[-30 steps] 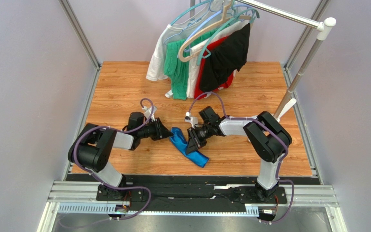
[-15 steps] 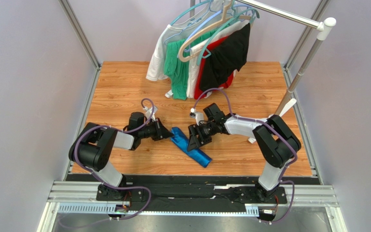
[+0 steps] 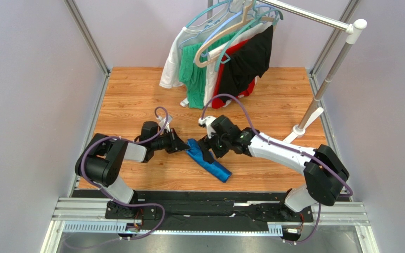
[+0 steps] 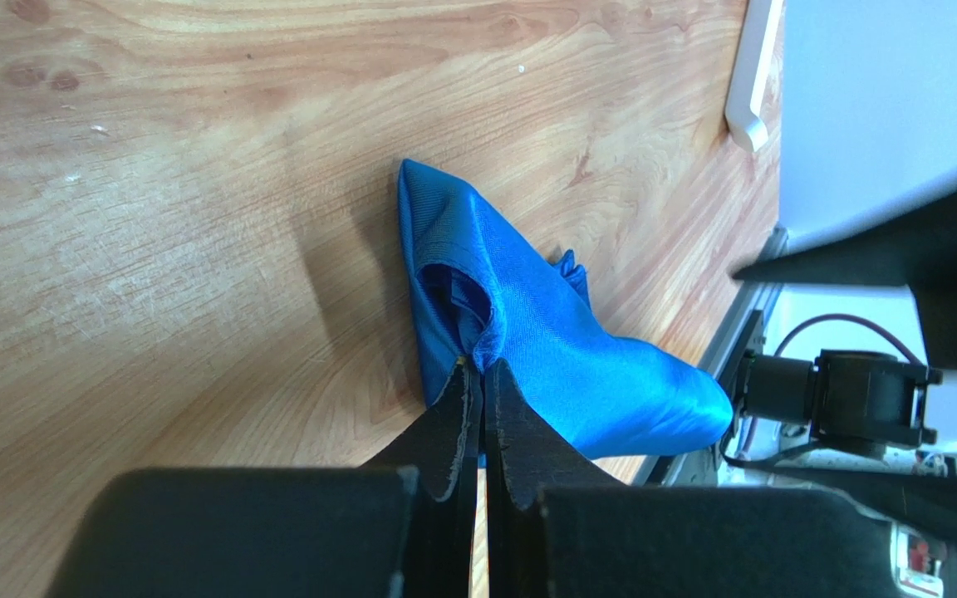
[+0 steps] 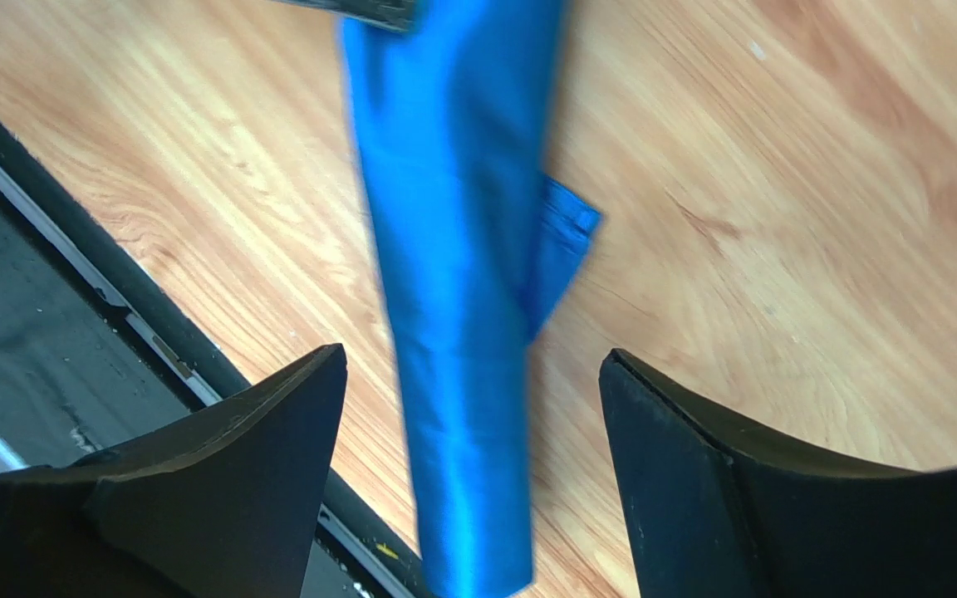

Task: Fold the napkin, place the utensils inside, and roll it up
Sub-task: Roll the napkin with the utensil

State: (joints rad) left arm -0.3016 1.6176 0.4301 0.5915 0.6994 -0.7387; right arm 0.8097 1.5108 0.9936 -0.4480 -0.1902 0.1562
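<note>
Wooden tabletop (image 3: 136, 95) fills the centre of the overhead view, with hung garments (image 3: 226, 58) at the upper middle, well apart from the work. Just below the centre of that frame the napkin (image 3: 214, 167) lies as a narrow, folded blue strip, its long axis running diagonally from upper left to lower right. No utensils show in any view. Coming in from the left of the frame, the left gripper (image 4: 481, 374) has its fingers pressed together on a fold at the strip's upper-left end, the cloth pinched right at the tips. Reaching in from the right, the right gripper (image 5: 469, 368) hovers over the upper part of the strip with its fingers spread wide, one on each side of the cloth and, as far as its wrist view shows, holding nothing. The free lower-right end lies on the right arm's side, so that arm is the nearer one to it. In my judgement the coming move turns on this: the cloth already lies in a long, smooth strip and needs no drawing out along that diagonal against the left hold
</note>
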